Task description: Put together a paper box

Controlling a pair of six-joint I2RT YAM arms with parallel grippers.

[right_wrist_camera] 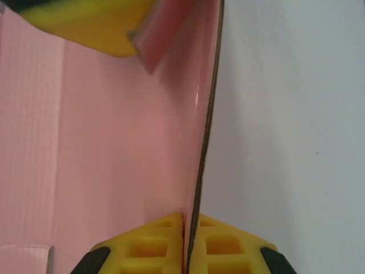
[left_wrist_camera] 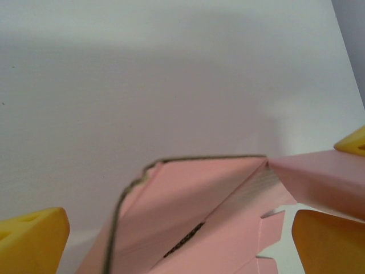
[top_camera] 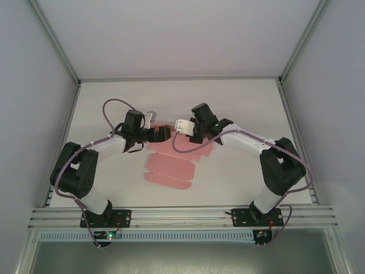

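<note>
The paper box point(top_camera: 171, 166) is a pink die-cut sheet lying flat mid-table, its far panel folded upward. My right gripper point(top_camera: 181, 127) is at that far edge. In the right wrist view it point(right_wrist_camera: 191, 228) is shut on the raised panel point(right_wrist_camera: 114, 142), which is seen edge-on between the yellow pads point(right_wrist_camera: 151, 242). My left gripper point(top_camera: 165, 134) faces it from the left. Its yellow fingers point(left_wrist_camera: 31, 240) stand wide apart in the left wrist view, so it point(left_wrist_camera: 179, 245) is open around the folded pink panel point(left_wrist_camera: 188, 200). A pink side flap point(left_wrist_camera: 319, 177) lies over its right finger.
The sheet's slot point(left_wrist_camera: 182, 242) and notched tabs point(left_wrist_camera: 274, 228) show near the left gripper. White table point(top_camera: 239, 103) stretches behind and beside the sheet, bounded by metal frame posts point(top_camera: 63, 63) and grey walls. The arms' cables point(top_camera: 111, 105) loop above the table.
</note>
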